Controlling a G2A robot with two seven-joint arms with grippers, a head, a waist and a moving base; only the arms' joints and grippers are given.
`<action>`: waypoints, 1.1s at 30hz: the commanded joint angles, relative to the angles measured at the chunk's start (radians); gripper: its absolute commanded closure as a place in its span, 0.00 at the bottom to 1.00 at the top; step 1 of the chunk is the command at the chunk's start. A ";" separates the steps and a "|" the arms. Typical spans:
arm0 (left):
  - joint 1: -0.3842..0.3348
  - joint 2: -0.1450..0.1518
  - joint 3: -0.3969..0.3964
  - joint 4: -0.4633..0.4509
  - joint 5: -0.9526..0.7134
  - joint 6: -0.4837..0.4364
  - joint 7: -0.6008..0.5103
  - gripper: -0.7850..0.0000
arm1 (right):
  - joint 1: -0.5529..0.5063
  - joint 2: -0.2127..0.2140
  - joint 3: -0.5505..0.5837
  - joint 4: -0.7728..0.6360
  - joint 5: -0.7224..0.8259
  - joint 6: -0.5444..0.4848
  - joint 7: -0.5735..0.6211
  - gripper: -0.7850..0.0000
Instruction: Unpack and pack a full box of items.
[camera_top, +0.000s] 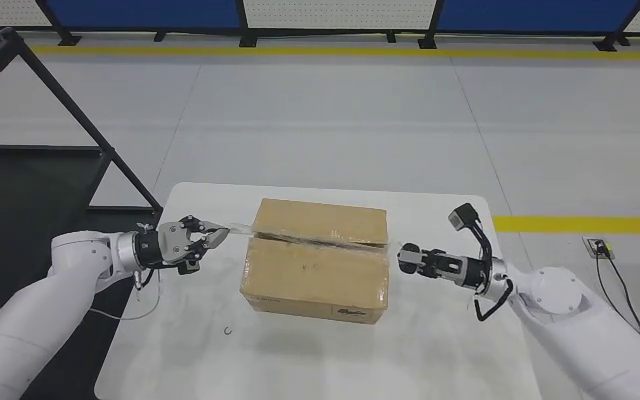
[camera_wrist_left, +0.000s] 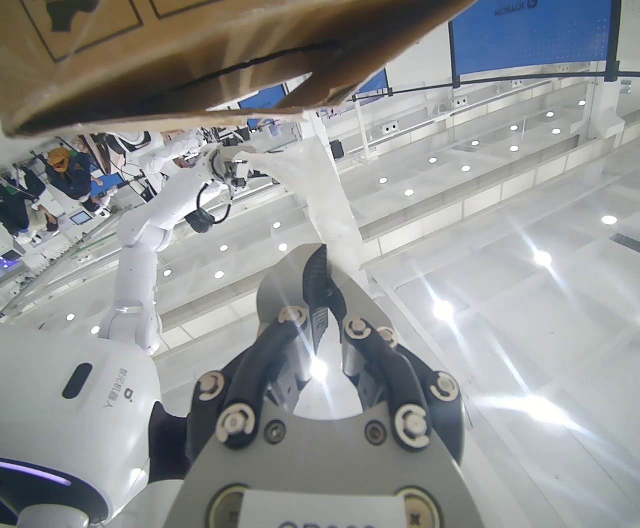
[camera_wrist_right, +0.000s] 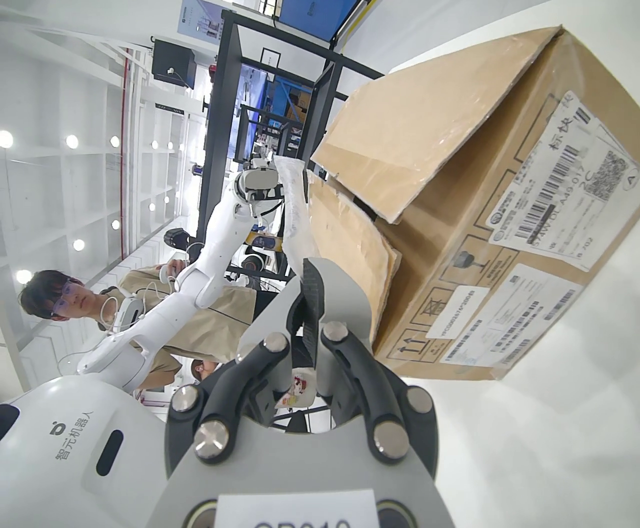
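The box sits in the middle of the bench, with its clear tape strip lifted off the seam and pinched in your left claw. Your right claw is pressed together at the box's other end. Pull too hard sideways and the tape may snap or drag the box.

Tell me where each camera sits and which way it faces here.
Top view: above the arms, looking down on the table and cardboard box; left gripper and right gripper flank the box.
Left wrist view: on the left wrist, looking along the left gripper, shut on a tape strip, toward the box; right arm beyond.
Right wrist view: on the right wrist, looking past the shut right gripper at the box's labelled end; left arm beyond.
Shared: every view shows the box.
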 joint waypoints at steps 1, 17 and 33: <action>0.009 0.005 -0.014 -0.015 0.023 0.014 -0.003 1.00 | -0.009 0.001 0.011 -0.015 0.012 0.019 0.017 1.00; 0.039 0.023 -0.043 -0.071 0.135 0.024 -0.030 1.00 | -0.006 -0.012 0.049 -0.033 -0.026 0.106 -0.011 1.00; 0.050 0.036 -0.075 -0.152 0.436 -0.106 -0.071 1.00 | -0.034 -0.011 0.167 -0.036 0.176 0.310 0.052 1.00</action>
